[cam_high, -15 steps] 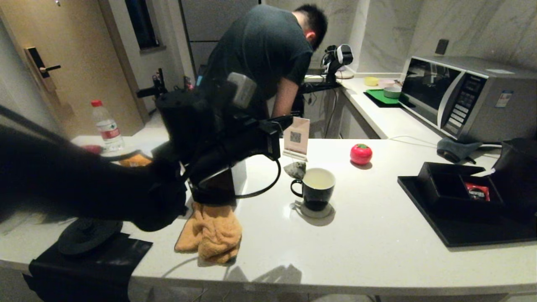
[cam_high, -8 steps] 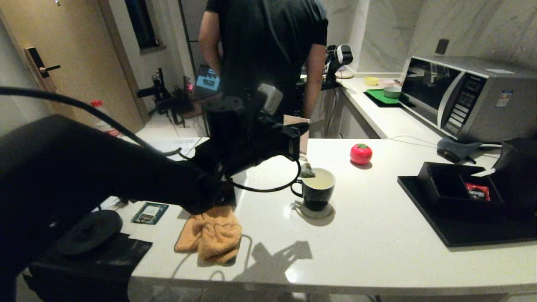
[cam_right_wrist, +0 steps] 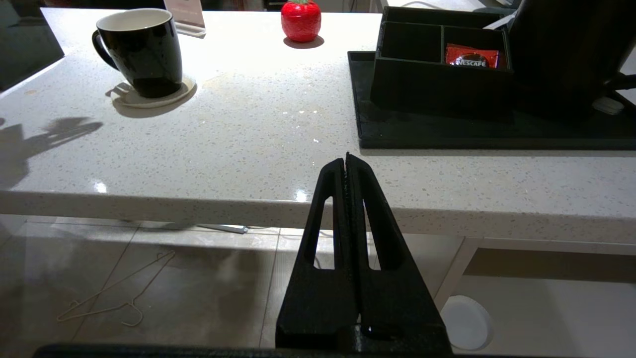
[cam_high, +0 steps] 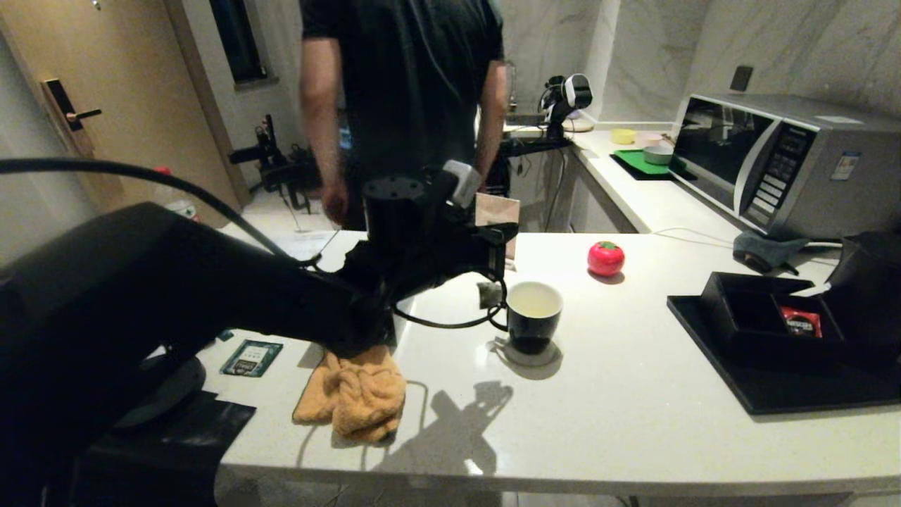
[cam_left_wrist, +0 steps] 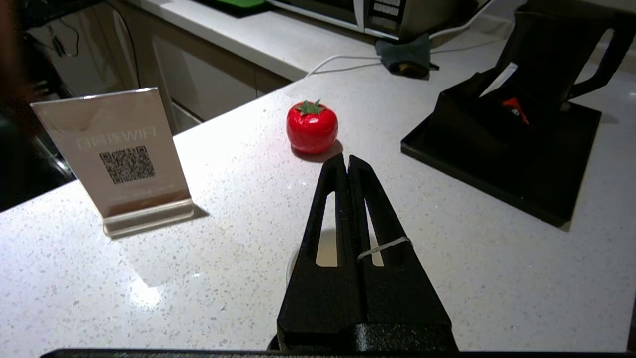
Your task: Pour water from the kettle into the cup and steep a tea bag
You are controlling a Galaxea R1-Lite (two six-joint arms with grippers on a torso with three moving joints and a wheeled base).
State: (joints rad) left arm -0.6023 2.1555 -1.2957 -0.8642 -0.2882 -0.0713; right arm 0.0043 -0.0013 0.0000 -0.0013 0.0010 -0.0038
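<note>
Tea bag [cam_high: 488, 294] hangs on its string from my left tool [cam_high: 501, 248], dangling just outside the cup [cam_high: 533, 316] on the handle side, at about 9 o'clock of the rim and level with it. In my left wrist view the string [cam_left_wrist: 383, 246] shows as a thin pale loop across one finger, and the two fingers are pressed together on it, tips touching. The bag itself is hidden under the tool in that view.

The cup stands on a round coaster [cam_high: 529, 353] on the white worktop [cam_high: 633, 415], near the middle. Its white inside holds pale water [cam_high: 535, 303]. My left tool hovers above the worktop at about 10 o'clock of the cup, close to it.

A red tomato-shaped thing [cam_high: 605, 258] sits at about 1 o'clock of the cup, well apart. A clear stand with a QR card [cam_left_wrist: 119, 159] stands at about 11 o'clock of the cup, behind my left tool.

The kettle [cam_high: 873, 282] stands on a black tray [cam_high: 781, 394] at 3 o'clock, beside a black compartmented box [cam_high: 757, 310] with a red sachet [cam_high: 801, 322] in it.

An orange cloth [cam_high: 355, 394] lies crumpled at about 8 o'clock of the cup.

My right tool [cam_right_wrist: 347, 166] is parked off the near edge of the worktop, fingers pressed together, holding nothing.

A person in a dark shirt [cam_high: 405, 91] stands at 12 o'clock beyond the worktop.
</note>
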